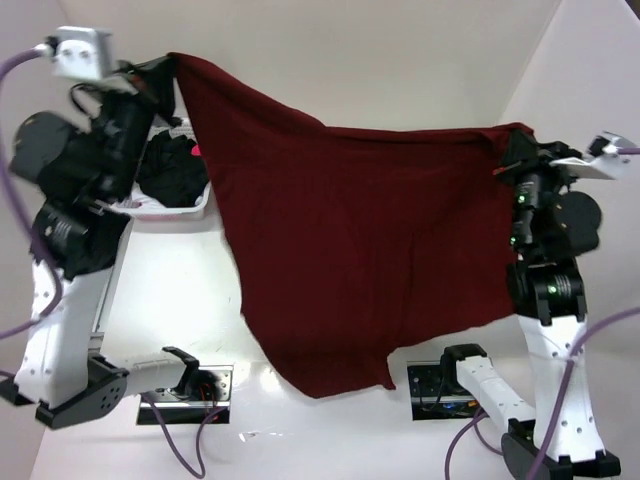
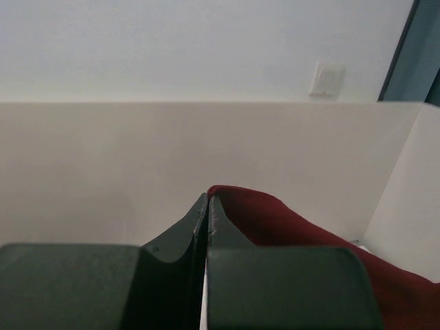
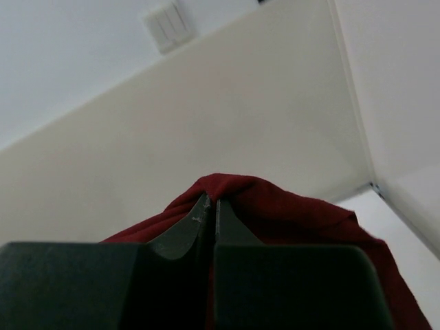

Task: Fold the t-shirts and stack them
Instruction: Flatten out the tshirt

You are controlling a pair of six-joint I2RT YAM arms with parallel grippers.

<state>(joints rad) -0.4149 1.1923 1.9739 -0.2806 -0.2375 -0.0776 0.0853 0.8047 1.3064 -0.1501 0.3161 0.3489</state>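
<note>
The maroon t-shirt point(image 1: 350, 240) hangs spread in the air between both arms, its lower edge reaching down near the table's front. My left gripper point(image 1: 165, 68) is shut on its upper left corner; in the left wrist view the jaws point(image 2: 208, 199) are pressed together with red cloth point(image 2: 289, 227) coming out to the right. My right gripper point(image 1: 512, 140) is shut on the upper right corner; the right wrist view shows the cloth point(image 3: 289, 206) bunched over my closed gripper point(image 3: 212, 201). The black t-shirt point(image 1: 172, 170) lies crumpled in the basket, a small pink mark showing.
The white mesh basket point(image 1: 185, 210) stands at the back left, just behind the left arm. White walls enclose the table at the back and right. Purple cables and the arm bases sit at the near edge.
</note>
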